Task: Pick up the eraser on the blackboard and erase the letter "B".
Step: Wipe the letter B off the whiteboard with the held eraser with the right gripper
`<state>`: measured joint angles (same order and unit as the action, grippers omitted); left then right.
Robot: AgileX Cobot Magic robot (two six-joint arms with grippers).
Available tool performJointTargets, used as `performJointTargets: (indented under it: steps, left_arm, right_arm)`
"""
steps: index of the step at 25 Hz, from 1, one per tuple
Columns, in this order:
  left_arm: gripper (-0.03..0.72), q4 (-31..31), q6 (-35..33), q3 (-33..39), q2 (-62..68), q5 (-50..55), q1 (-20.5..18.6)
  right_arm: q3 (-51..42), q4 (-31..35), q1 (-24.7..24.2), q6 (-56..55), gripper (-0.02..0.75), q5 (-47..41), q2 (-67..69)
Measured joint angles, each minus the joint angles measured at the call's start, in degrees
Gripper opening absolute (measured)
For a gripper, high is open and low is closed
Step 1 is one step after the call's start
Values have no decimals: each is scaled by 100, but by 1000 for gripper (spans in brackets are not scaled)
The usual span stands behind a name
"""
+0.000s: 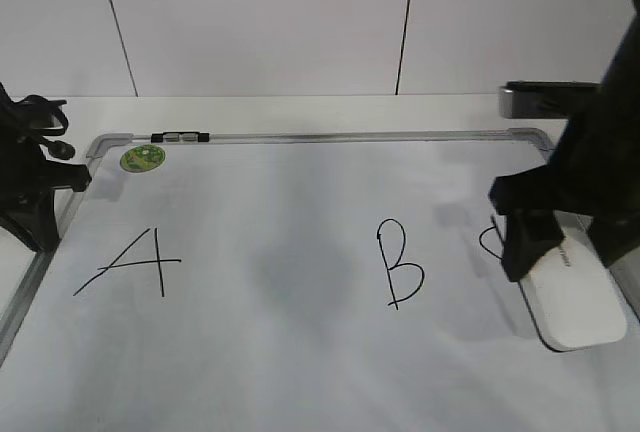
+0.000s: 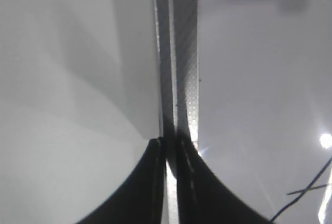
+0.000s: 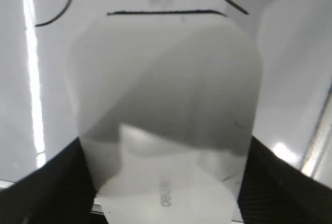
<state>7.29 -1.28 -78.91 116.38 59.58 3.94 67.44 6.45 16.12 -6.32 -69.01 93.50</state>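
Observation:
The blackboard [image 1: 280, 232] is a white board with a silver frame, lying flat. The letter "B" [image 1: 400, 264] is drawn right of its middle. The white eraser [image 1: 582, 304] is held above the board near the right edge, right of the "B". My right gripper [image 1: 560, 247] straddles the eraser's far end, a finger on each side. In the right wrist view the eraser [image 3: 166, 94] fills the gap between the fingers [image 3: 166, 149]. My left gripper [image 1: 45, 232] is at the board's left edge, its jaws [image 2: 168, 143] closed above the metal frame [image 2: 179, 53].
An "A" [image 1: 135, 264] is at the left and a "C" [image 1: 488, 242] is partly hidden behind my right gripper. A green sticker [image 1: 143, 158] and a small black-and-silver piece [image 1: 180, 137] sit at the top-left frame. A grey device [image 1: 540, 100] is part of my right arm, above the gripper.

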Motion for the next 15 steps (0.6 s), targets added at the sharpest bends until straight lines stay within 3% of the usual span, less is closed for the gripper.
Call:
performJointTargets:
  steps: [7,15]
  left_arm:
    - [20,9,0,0,0,0,0]
    - [20,9,0,0,0,18,0]
  right_arm:
    - [727,23,919,-131,571,-34,735]
    - [1908,-10,1091,-135,571,63,1902]
